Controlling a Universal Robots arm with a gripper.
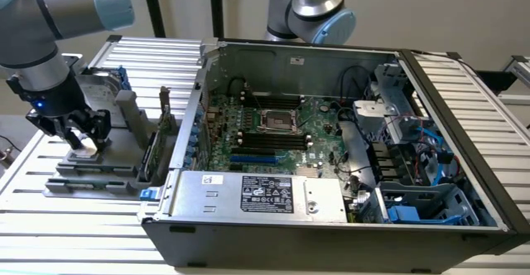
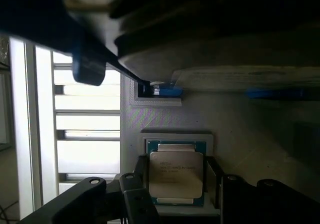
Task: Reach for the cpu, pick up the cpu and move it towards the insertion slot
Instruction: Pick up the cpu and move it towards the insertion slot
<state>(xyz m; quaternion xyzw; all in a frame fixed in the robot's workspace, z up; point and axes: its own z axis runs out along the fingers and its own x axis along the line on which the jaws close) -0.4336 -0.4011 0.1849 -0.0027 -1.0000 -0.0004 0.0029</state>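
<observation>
Hand [image 1: 83, 143] open astride cpu [image 2: 176, 173] in grey holder [image 1: 91, 179], hard drive [image 1: 106, 89] beside, upright cards [image 1: 153, 151] twd PC case [image 1: 331, 247]

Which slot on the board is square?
The insertion slot, dark, framed by shiny metal; the memory slots are long and black, the card slot long and blue.

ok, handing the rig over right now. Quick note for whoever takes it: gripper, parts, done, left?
Gripper: down at the grey holder block, outside the open computer case, right over the cpu. Open, no grip yet.
Cpu, small square chip with silvery metal top: lying flat in that holder, not lifted.
Insertion slot, dark square socket in a shiny metal bracket: on the motherboard inside the case.
Done: reach.
Left: pick-up, carry to the slot.
</observation>
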